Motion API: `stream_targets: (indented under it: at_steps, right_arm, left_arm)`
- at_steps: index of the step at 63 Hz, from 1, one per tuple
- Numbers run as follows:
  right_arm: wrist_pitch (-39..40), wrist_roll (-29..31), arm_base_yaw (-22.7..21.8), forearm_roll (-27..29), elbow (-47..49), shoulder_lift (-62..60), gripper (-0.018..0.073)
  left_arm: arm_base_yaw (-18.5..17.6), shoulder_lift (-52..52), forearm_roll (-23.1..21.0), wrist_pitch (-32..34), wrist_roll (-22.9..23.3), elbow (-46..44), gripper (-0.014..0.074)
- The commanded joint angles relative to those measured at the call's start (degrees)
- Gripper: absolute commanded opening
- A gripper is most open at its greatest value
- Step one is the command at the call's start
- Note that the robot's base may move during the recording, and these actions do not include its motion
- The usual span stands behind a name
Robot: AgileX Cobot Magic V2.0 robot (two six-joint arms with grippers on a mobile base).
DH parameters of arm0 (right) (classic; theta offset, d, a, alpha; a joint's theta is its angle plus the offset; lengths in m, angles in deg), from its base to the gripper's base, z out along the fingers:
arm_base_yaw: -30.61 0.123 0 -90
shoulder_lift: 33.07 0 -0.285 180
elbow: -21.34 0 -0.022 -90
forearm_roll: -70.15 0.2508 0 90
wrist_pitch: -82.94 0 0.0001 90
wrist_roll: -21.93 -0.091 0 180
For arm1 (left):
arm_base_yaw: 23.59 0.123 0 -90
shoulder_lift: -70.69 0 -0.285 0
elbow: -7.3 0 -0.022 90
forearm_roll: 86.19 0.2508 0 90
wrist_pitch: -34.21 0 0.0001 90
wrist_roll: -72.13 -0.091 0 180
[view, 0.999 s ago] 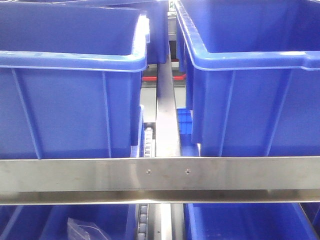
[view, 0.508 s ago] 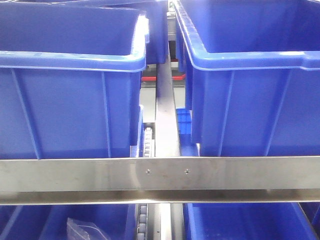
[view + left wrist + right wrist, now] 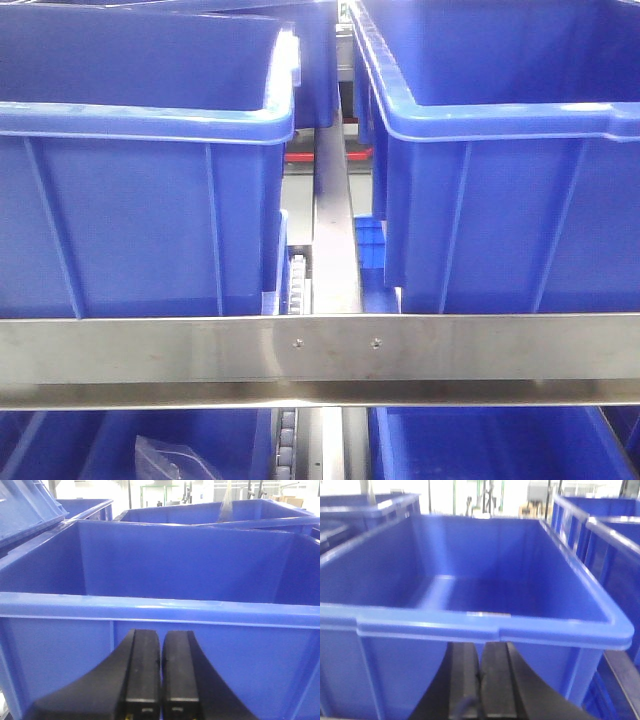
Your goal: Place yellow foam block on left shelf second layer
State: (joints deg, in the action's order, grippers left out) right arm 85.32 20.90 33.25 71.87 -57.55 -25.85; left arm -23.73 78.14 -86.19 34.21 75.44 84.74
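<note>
The yellow foam block is out of view in every frame. My left gripper (image 3: 161,639) is shut with nothing between its black fingers, held just in front of the outer wall of a large blue bin (image 3: 160,610), below its rim. My right gripper (image 3: 480,651) is likewise shut and empty, facing the front wall of another blue bin (image 3: 485,625) whose inside shows only bare blue floor. The front view shows a steel shelf rail (image 3: 320,350) with a left blue bin (image 3: 140,180) and a right blue bin (image 3: 510,160) standing above it; no gripper appears there.
A steel divider with rollers (image 3: 332,250) runs between the two upper bins. Below the rail lie further blue bins, the left one holding a clear plastic bag (image 3: 170,458). More blue bins crowd the sides of both wrist views.
</note>
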Motion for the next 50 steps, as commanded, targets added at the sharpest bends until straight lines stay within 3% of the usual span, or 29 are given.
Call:
stream_targets:
  at_steps: [1, 50]
  right_arm:
    - [6.3, 0.2, -0.5, -0.3, 1.2, -1.1, 0.0054]
    - [6.0, 0.2, -0.5, -0.3, 1.2, -1.1, 0.0054]
  left_arm:
    - [0.0, -1.0, -0.3, 4.6, 0.2, 1.4, 0.0124]
    - [0.0, -1.0, -0.3, 4.6, 0.2, 1.4, 0.0124]
